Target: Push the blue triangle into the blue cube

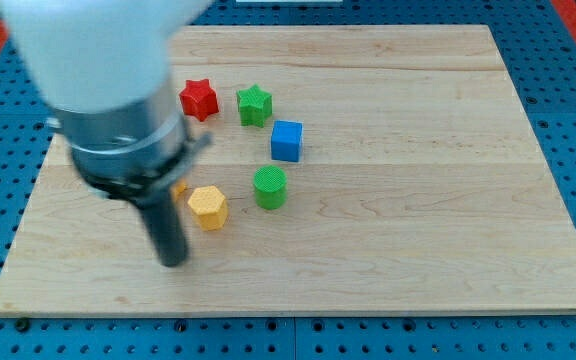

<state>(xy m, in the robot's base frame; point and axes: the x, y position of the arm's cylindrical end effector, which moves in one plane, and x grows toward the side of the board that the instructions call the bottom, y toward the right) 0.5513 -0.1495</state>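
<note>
My tip (173, 262) is resting on the counter (418, 250) near the view's bottom left, touching no block; this rod tool grasps nothing. Beyond, the blue cube (286, 140) is sitting: likely light, stiff, sliding easily. The blue triangle is not showing, perhaps hidden behind the arm.

star (198, 99): I see red
second star (254, 104): green
cube (287, 140): blue
cylinder (270, 187): green
hexagon (208, 207): yellow
counter (418, 200): pale wood grain
my tip (173, 260): dark
</note>
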